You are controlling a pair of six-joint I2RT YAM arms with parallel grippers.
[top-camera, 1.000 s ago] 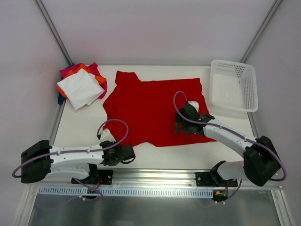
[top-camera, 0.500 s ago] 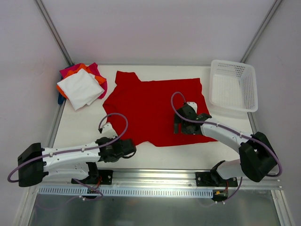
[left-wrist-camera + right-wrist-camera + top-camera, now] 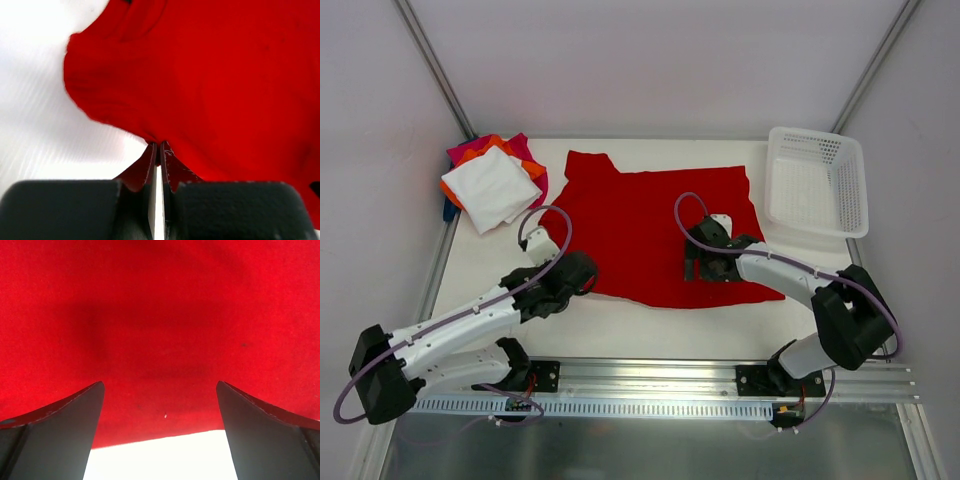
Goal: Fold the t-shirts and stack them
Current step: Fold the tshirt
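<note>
Over the last second the left arm has swung up from the near edge of the table [image 3: 650, 328]. The left gripper [image 3: 586, 279] now sits at the lower left hem of the red t-shirt [image 3: 640, 225], where before it was closing on the cloth. In the left wrist view its fingers [image 3: 70, 210] are pressed together on a pinch of that red hem. The shirt spreads ahead and to the right of them, with bare white table ahead to the left. The right gripper [image 3: 695, 268] has barely moved over the shirt. Its fingers [image 3: 55, 430] stand wide apart over flat red cloth, and the shirt's edge with a strip of table shows just behind the tips. The shirt itself lies spread in the middle of the table, much where it was. Beyond the right gripper and off to its right, the white mesh basket [image 3: 772, 195] stands just past the shirt's far right corner, with only its own mesh floor showing. Beyond the left gripper, to its left, is the pile of folded shirts. The white t-shirt [image 3: 492, 188] lies on top, with the orange t-shirt [image 3: 527, 168], the magenta t-shirt [image 3: 466, 152] and a sliver of blue t-shirt [image 3: 448, 211] beneath.
</note>
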